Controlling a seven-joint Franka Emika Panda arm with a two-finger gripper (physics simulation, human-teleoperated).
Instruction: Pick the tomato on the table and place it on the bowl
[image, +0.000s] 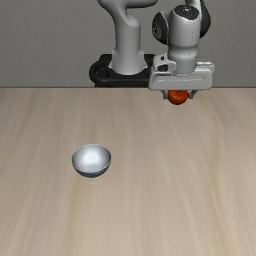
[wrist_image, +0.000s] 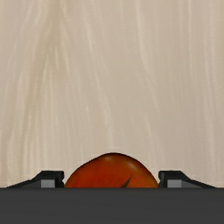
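One tomato (image: 178, 97) is sitting between the jaws, which are clamping it from two sides. In the wrist view a dark fingertip (wrist_image: 52, 180) is pressing against each flank of the fruit, so the jaws are standing about as far apart as the tomato is wide. Its rounded red-orange skin is bulging out past the fingertips toward the pale wood grain of the tabletop (wrist_image: 105, 70), which is stretching away beyond it.

In the exterior view the tomato is hanging just under the white hand of the arm (image: 185, 35), with only its lower part peeking out below the hand's body. It is showing against the far edge of the tabletop, toward the exterior view's right. I cannot tell whether it is brushing the wood or hanging clear of it.

One bowl (image: 92, 160) is resting upright on the tabletop, well apart from the tomato, toward the exterior view's left and farther forward. It is round and grey with a metallic sheen, and its opening is facing up and catching a pale highlight inside.

Behind the far edge of the tabletop the arm is rising from a dark base (image: 115, 72). It is bending over so that the hand is pointing straight down.
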